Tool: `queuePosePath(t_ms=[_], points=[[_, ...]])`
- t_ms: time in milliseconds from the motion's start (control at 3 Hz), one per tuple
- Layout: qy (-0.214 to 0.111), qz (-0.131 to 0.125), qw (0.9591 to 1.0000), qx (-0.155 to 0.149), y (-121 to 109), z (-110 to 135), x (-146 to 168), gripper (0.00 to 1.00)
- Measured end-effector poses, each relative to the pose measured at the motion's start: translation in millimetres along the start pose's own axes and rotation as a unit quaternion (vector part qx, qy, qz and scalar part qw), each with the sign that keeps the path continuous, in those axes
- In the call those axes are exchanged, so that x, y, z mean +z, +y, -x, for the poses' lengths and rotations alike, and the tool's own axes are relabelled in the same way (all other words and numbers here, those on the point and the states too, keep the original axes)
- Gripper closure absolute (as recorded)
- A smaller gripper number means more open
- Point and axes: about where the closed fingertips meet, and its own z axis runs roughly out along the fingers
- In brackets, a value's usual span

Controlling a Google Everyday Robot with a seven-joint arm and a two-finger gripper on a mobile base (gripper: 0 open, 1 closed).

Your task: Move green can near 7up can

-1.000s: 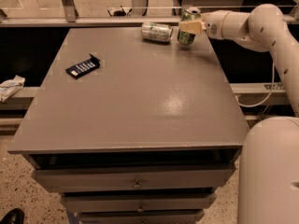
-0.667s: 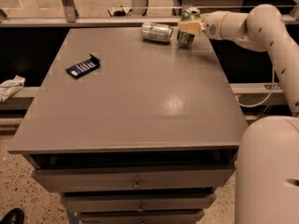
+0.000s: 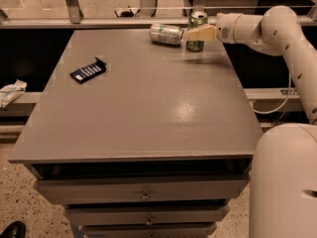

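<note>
The green can (image 3: 195, 45) is upright at the far right of the grey table (image 3: 148, 113), with its silver top showing. My gripper (image 3: 194, 32) reaches in from the right and is open at the green can. A finger (image 3: 202, 32) crosses the can's front. The can stands on the table. The 7up can (image 3: 166, 34) lies on its side just left of the green can, a small gap apart, near the table's far edge.
A dark blue packet (image 3: 87, 70) lies on the table's left part. A railing (image 3: 99, 21) runs behind the far edge. Drawers (image 3: 143, 195) sit under the table. My white body (image 3: 285, 182) stands at the right front. A white rag (image 3: 10, 92) lies left of the table.
My gripper has opened and let go of the green can. The 7up can and the packet have not moved.
</note>
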Motion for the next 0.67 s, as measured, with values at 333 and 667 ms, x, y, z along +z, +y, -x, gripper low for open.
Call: queuePosePath(t_ms=[333, 667], points=[[-0.003, 0.003, 0.9998, -0.021, 2, 4, -18, 0.0], [-0.015, 0.012, 0.9986, -0.048, 11, 16, -53, 0.0]])
